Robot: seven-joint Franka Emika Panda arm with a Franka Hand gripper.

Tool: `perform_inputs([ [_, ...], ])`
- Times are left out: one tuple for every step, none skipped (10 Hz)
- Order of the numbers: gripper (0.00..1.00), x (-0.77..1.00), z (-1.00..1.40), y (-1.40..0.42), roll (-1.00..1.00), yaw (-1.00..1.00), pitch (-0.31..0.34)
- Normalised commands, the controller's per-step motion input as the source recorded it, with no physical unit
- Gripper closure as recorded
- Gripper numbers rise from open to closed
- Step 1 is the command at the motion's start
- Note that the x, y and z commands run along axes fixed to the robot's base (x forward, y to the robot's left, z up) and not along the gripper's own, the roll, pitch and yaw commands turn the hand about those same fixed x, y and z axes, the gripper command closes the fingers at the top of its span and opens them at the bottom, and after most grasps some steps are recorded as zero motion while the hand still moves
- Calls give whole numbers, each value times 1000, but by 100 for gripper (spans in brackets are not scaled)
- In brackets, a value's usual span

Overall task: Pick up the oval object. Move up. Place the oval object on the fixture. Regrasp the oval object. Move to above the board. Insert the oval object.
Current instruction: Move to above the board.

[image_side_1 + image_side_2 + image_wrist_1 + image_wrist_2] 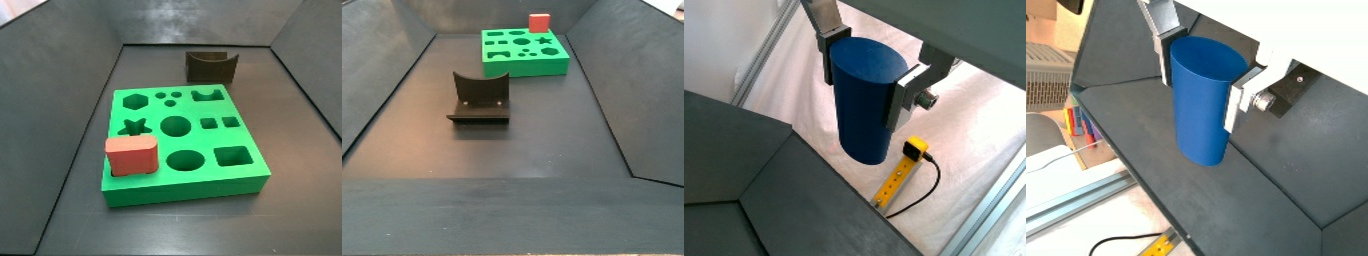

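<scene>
My gripper [869, 72] is shut on the oval object [862, 100], a smooth blue peg that hangs down between the silver fingers [828, 55] in both wrist views; it also shows in a wrist view [1203, 98]. The gripper holds it high in the air, above the dark sloped walls of the bin. The gripper and peg are out of both side views. The green board [182, 142] with shaped holes lies on the dark floor, also seen in a side view [523, 52]. The dark fixture [211, 65] stands beyond it, empty, with its notch up [478, 98].
A red rounded-square block [131, 156] sits in a hole at a board corner [540, 21]. Dark sloped bin walls [1227, 200] surround the floor. Outside the bin, a yellow strip with a black cable [898, 178] lies on a pale surface.
</scene>
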Motion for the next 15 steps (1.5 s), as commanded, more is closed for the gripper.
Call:
perform_inputs([
  [100,-314,-14,-1000,-1000,-85,-93],
  [100,-314,-4,-1000,-1000,-86,-105],
  [100,-331,-1,-1000,-1000,-89,-112],
  [100,-340,-11,-1000,-1000,-98,-117],
  [100,-350,-5,-1000,-1000,-107,-121],
  [100,-363,-5,-1000,-1000,-118,-125],
  [100,-378,-5,-1000,-1000,-125,-125],
  [100,-394,-2,-1000,-1000,-131,-128],
  [100,-417,-3,-1000,-1000,-137,-131],
  [100,-441,-1,-1000,-1000,-140,-137],
  [100,-479,-1,-1000,-1000,-141,-148],
  [100,-341,-3,-602,-937,-126,-156],
  [100,-237,2,-335,-721,-89,-132],
  [100,-165,0,-175,-533,-52,-106],
  [100,-119,0,-102,-369,-36,-86],
])
